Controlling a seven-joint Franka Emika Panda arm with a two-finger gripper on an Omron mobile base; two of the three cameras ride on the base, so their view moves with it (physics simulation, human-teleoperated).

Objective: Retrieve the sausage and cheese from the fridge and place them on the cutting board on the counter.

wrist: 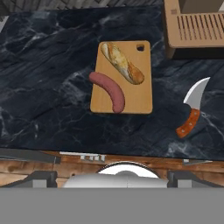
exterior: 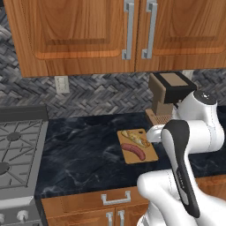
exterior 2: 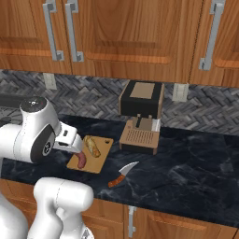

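Hand view looks straight down on the dark marbled desk point(wrist: 48, 78), where we see the cutting board point(wrist: 140, 94) lying flat near the middle. Behind the board to the right stands the coffee machine point(wrist: 197, 28) on its brown slatted base. On the board rests the sausage point(wrist: 109, 92), reddish and curved, its upper end reaching over the board's left edge. Beside it, toward the board's far side, lies a pale tan bread-like roll point(wrist: 122, 63), apart from the sausage. To the right of the board, on the bare desk, lies a knife point(wrist: 192, 109) with a curved blade and a reddish-brown handle. We find nothing between the jaws, which stand released and wide above the desk's front edge. In the left base view the stove point(exterior: 17, 150) sits at the desk's left end.
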